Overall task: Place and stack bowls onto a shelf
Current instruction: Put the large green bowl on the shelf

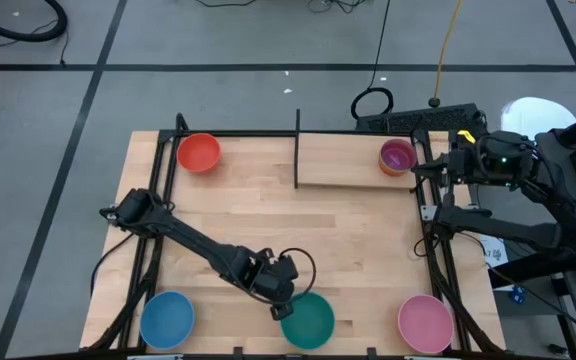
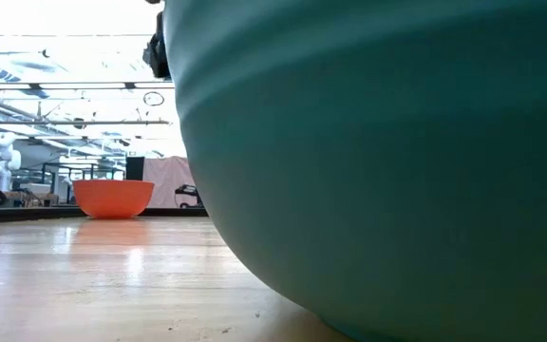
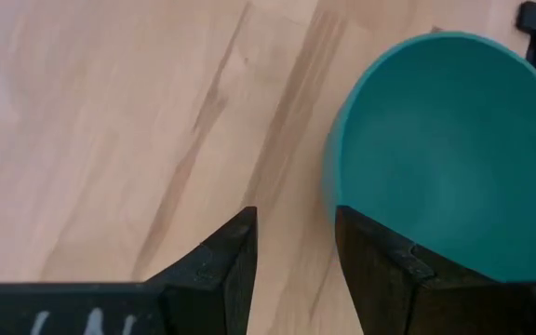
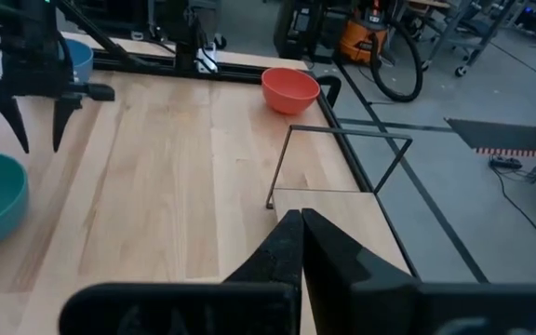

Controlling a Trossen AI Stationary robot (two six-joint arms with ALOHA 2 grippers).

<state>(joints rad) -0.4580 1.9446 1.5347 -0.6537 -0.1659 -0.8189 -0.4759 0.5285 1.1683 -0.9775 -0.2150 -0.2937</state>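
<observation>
Overhead, you have a light wooden tabletop (image 1: 298,240) edged by black metal framing, standing on a grey floor crossed by dark tape lines and loose cables. Level with the table, the low view gives you a bright hall with ceiling trusses and a white humanoid figure (image 2: 1,157) far off at the left.

Look at the shelf (image 1: 353,160) at the far side of the table: a pale board with a thin black post at its left end. On its right end sits a purple bowl (image 1: 398,155) nested in an orange one; nothing shows inside it. The red-orange bowl (image 1: 199,153) stands alone near the far left corner, the blue bowl (image 1: 167,319) at the near left corner, the pink bowl (image 1: 426,323) at the near right, and the teal bowl (image 1: 308,320) between them at the near edge. All four look empty.

Your left gripper (image 1: 280,303) hovers at the teal bowl's left rim, fingers parted and holding nothing; the left wrist view shows one finger (image 3: 380,265) lined over the rim and the other over bare wood. Your right gripper (image 1: 423,168) waits by the shelf's right end, fingers pressed together on nothing, as the right wrist view shows.

The low view shows the teal bowl's outer wall, which fills most of that picture
</observation>
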